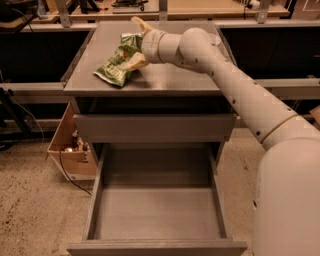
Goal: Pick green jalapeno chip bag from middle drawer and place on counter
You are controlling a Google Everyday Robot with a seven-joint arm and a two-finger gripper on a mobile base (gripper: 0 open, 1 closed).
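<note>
The green jalapeno chip bag [116,64] lies crinkled on the left part of the grey counter [175,77]. My gripper [135,44] is at the bag's right end, just above the counter. It is open, with one finger [138,23] behind the bag and the other finger [134,62] in front of it. The fingers straddle the bag's upper corner; I cannot tell whether they touch it. The middle drawer [157,220] is pulled fully out below the cabinet front, and its flat floor holds nothing.
A shallower grey drawer front [155,127] is closed under the counter. An open cardboard box [70,147] with a cable stands on the floor to the left of the cabinet. Wooden benches [210,7] run behind the cabinet. My arm [240,90] reaches in from the right.
</note>
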